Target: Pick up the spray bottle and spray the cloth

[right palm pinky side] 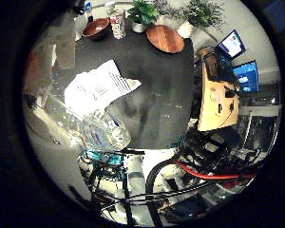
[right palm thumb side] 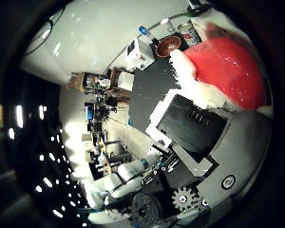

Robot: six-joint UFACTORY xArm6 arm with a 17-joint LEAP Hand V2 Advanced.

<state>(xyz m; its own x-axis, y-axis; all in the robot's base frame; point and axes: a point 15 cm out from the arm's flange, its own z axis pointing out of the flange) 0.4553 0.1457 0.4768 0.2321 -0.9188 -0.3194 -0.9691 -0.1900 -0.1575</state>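
Note:
In the little finger side palm view, the spray bottle's clear body [right palm pinky side: 90, 128] lies close to the palm, high above a dark table [right palm pinky side: 166, 95]. A white printed cloth [right palm pinky side: 104, 85] lies crumpled on that table, below and just beyond the bottle. In the thumb side palm view, a large red rounded part with a white neck [right palm thumb side: 228, 66] fills much of the picture; it looks like the bottle's head. My right hand [right palm thumb side: 195, 128] shows as black and white fingers curled beside it. The hand appears shut on the bottle, which is held off the table.
On the far side of the table stand a brown bowl [right palm pinky side: 164, 38], a smaller bowl [right palm pinky side: 95, 27], a can [right palm pinky side: 117, 24] and potted plants [right palm pinky side: 142, 11]. A wooden desk [right palm pinky side: 218, 100] with monitors [right palm pinky side: 245, 74] stands beside the table.

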